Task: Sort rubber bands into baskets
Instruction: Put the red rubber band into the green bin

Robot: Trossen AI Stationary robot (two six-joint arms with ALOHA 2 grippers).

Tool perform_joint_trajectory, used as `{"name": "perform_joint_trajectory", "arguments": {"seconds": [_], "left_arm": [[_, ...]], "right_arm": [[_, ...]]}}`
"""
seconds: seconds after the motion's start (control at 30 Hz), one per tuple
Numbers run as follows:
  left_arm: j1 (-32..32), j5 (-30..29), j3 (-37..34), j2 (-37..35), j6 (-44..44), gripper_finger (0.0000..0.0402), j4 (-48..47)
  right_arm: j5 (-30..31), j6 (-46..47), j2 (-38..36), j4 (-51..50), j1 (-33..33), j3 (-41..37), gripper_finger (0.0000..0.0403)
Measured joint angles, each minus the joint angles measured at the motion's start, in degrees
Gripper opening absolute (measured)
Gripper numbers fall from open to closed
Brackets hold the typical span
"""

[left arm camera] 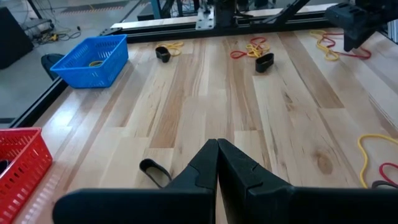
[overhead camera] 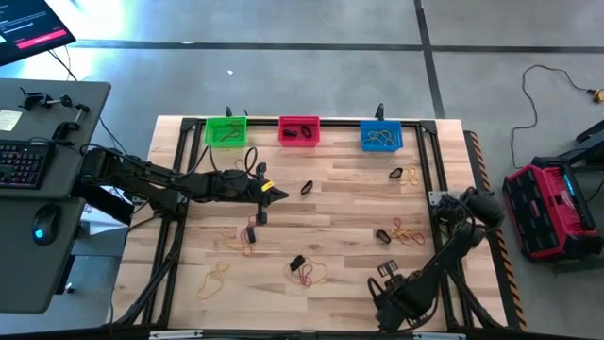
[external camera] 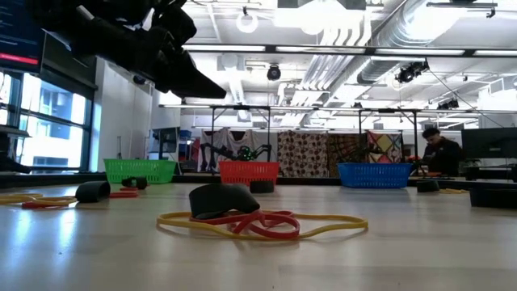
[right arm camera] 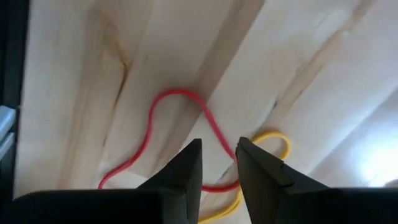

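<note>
Three baskets (overhead camera: 300, 130) along wooden table (overhead camera: 349, 203)

Grey concrete floor (overhead camera: 311, 24); grey desk (overhead camera: 38, 189) with black keyboard (overhead camera: 21, 162); red-and-black case (overhead camera: 549, 210); white ceiling ducts (external camera: 404, 36); tall windows (external camera: 44, 133).

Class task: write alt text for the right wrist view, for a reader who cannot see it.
The right gripper, fingers slightly apart, hangs close over a red rubber band looped on the wooden table. A yellow band lies just beyond the fingertips, touching the red one.
</note>
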Motion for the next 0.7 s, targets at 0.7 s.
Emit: {"name": "perform_joint_trajectory", "arguments": {"seconds": [0.7], "left_arm": [[0.0,0.0,0.0,0.0,0.0,0.0,-2.1]], "right_arm": [[-1.9,-4.5,2.8,-0.6,-1.2,0.1,0.0002]]}}
